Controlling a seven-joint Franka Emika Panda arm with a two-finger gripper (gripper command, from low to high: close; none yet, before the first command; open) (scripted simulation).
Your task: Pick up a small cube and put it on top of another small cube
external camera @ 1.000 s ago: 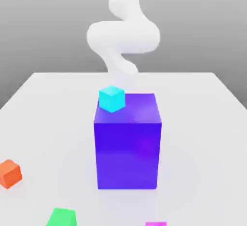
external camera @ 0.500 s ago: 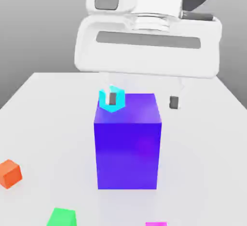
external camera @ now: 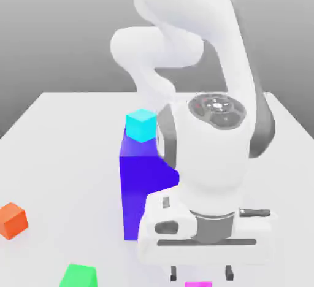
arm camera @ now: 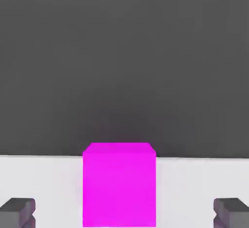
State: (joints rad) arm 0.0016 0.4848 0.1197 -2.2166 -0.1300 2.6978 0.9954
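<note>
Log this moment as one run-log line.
phase: approach | fingers: open, either side of small magenta cube | held: nothing | cyan cube: on big blue-violet block | stack: not done

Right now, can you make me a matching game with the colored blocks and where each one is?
Things:
1. cyan cube
2. magenta cube
3. orange cube
4. green cube

Places:
A. alone on the table at the exterior view's left edge
B. between the open gripper fingers
C. on top of the big blue block
D. at the exterior view's bottom edge, left of the gripper

Pairs: 1-C, 2-B, 3-A, 4-D
</note>
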